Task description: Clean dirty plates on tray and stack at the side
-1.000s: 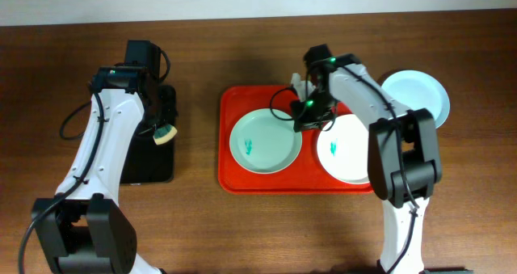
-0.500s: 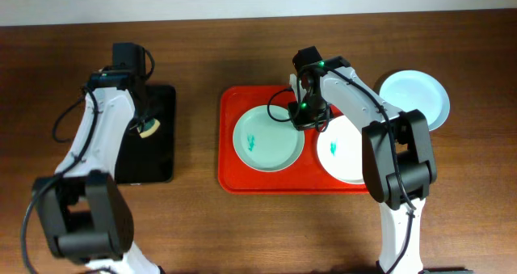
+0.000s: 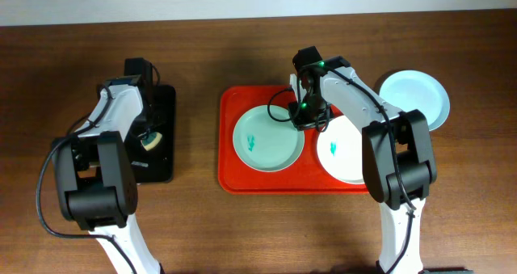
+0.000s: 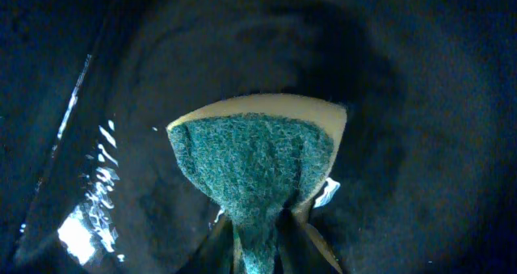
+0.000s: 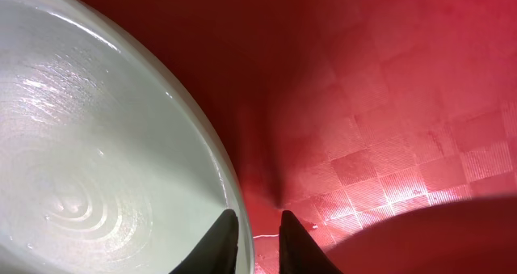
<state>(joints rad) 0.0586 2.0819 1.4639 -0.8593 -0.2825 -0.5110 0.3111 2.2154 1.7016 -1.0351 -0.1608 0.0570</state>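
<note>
Only one gripper is holding: right gripper [image 5: 257, 225] is open around rim of pale green plate [image 3: 262, 149], lying left of it on red tray [image 3: 230, 177]; left gripper [image 4: 258, 246] is squeezing sponge [image 4: 254, 153]. Risk: thin edge grip slipping, plate dropping w/ any lift.

two plates [image 3: 269, 149] on tray [image 3: 229, 181]

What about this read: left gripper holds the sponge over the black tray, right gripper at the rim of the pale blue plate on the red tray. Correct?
No. The right gripper is at the rim of the pale green plate, not the blue one; the overhead view shows it. The pale blue plate sits off the red tray. Rest holds.
</note>
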